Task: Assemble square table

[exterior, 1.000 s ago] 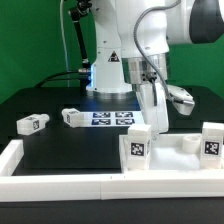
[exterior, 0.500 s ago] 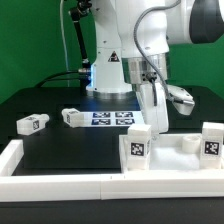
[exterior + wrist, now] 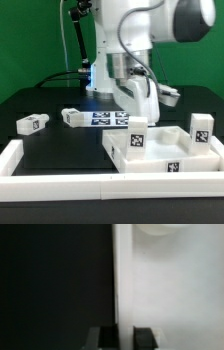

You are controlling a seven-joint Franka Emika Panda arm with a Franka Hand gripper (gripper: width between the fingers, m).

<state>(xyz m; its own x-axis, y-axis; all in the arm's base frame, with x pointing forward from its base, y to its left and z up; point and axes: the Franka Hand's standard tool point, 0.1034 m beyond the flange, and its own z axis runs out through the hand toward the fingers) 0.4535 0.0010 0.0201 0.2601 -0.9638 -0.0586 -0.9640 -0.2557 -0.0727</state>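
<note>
One square tabletop [image 3: 150,163], gripper [image 3: 119,338] clenched on its rim; four legs: near leg [image 3: 137,139], far leg [image 3: 200,129] upright on it; outer leg [image 3: 32,123], inner leg [image 3: 72,117] lying on the table [image 3: 60,147]

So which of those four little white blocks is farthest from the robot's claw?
The exterior view's leftmost leg, lying alone. The other loose leg lies nearer, beside the marker board; the upright legs stand on the tabletop by the gripper.
</note>
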